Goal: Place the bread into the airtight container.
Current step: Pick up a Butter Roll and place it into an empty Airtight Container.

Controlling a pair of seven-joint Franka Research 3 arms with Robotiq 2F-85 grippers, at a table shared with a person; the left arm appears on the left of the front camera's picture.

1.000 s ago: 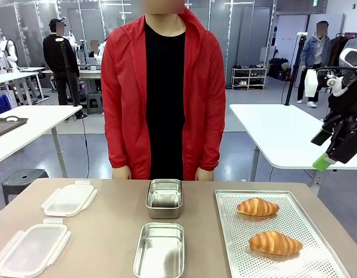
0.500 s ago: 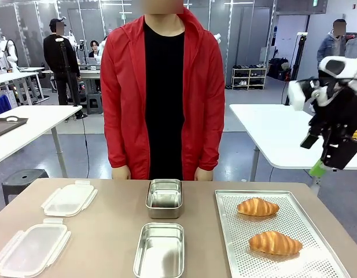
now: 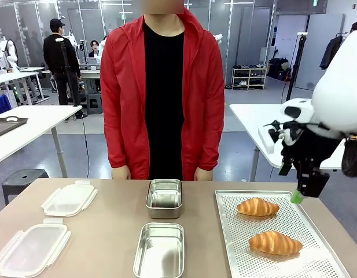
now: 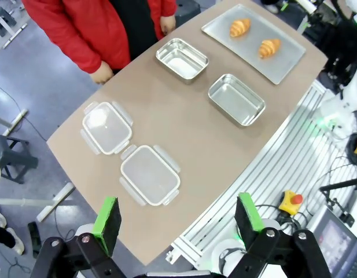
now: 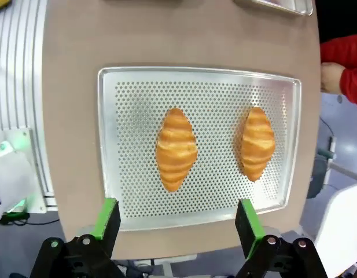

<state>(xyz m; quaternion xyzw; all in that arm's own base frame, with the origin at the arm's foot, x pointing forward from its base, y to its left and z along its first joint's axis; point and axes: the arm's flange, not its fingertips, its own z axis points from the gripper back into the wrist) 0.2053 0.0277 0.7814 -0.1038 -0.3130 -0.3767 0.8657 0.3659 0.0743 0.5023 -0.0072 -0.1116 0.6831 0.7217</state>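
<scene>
now our right gripper (image 5: pixel 177 223) has swung in above the perforated tray (image 3: pixel 227 231), jaws wide and empty; both croissants (image 3: pixel 257 207) lie on it untouched, so we judge grasping comes next.

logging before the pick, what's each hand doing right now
Left hand: open, holding nothing.
Right hand: open, holding nothing, over the tray.
</scene>
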